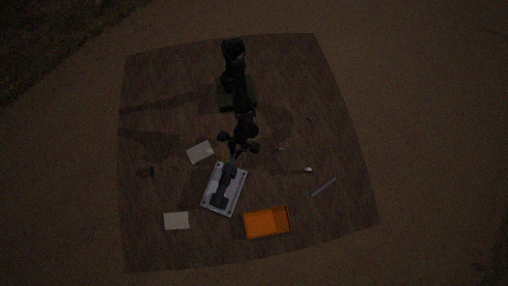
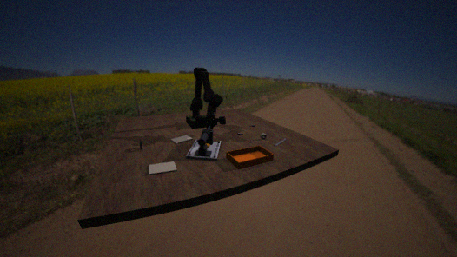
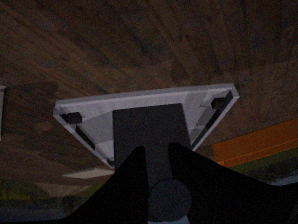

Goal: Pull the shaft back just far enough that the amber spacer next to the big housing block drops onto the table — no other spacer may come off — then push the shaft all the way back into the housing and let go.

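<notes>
Gripping the shaft in deep gloom, with its spacers mostly lost to view

The end effector (image 1: 235,154) (image 2: 210,127) (image 3: 156,152) is clenched on the shaft (image 1: 233,159) (image 2: 210,130), but its exact hold is hard to make out. In the wrist view, black fingers fill the lower part and run off the bottom edge, with a dark round shape between them that I cannot identify for certain.

Only a short grey length of shaft shows from above, between the end effector and the nearer dark block (image 1: 229,170) (image 3: 150,125). Beyond that, the dark parts merge, and I cannot tell how deep the shaft sits in the housing. An amber patch (image 2: 208,145) shows beside the dark assembly in the exterior view; whether it is the spacer in question, and whether it is still threaded, I cannot tell.

The shaft's long axis slants across the top view, from the end effector at upper right down to the farther dark block (image 1: 219,200) (image 2: 202,153) at lower left. It follows the length of the pale base plate (image 1: 237,185) (image 2: 215,149) (image 3: 150,95), which lies on the bench (image 1: 290,72) (image 2: 130,187) (image 3: 100,40). The orange tray (image 1: 261,224) (image 2: 249,156) (image 3: 260,147) lies near the plate, cut off in the wrist view.
</notes>
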You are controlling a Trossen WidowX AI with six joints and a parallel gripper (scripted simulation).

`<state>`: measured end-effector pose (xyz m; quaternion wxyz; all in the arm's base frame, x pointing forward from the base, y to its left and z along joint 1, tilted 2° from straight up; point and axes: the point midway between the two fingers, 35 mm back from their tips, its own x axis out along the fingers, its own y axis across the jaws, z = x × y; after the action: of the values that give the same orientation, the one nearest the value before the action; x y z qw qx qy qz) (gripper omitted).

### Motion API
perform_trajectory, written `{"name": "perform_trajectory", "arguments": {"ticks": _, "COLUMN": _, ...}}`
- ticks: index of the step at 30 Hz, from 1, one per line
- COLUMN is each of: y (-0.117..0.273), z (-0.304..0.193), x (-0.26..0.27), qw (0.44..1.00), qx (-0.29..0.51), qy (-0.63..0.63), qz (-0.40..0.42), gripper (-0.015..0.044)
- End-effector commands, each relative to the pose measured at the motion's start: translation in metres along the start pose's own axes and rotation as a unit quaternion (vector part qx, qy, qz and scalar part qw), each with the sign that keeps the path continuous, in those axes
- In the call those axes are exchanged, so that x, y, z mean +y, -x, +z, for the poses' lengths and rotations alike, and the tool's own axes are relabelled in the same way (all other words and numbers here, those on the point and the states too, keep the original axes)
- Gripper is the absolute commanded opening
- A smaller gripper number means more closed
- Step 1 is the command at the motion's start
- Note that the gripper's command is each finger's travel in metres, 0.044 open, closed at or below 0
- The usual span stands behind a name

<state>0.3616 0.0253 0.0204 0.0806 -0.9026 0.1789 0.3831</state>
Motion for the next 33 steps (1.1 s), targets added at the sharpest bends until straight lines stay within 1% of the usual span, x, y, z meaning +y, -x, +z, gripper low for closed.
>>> {"name": "perform_trajectory", "arguments": {"ticks": 1, "y": -0.0016, "z": -0.0023, "x": 0.0001, "qw": 1.000, "qx": 0.001, "qy": 0.000, "qz": 0.000, "gripper": 0.0000}}
{"name": "perform_trajectory", "arguments": {"ticks": 33, "y": -0.0097, "z": -0.0109, "x": 0.0002, "qw": 1.000, "qx": 0.001, "qy": 0.000, "qz": 0.000, "gripper": 0.0000}}
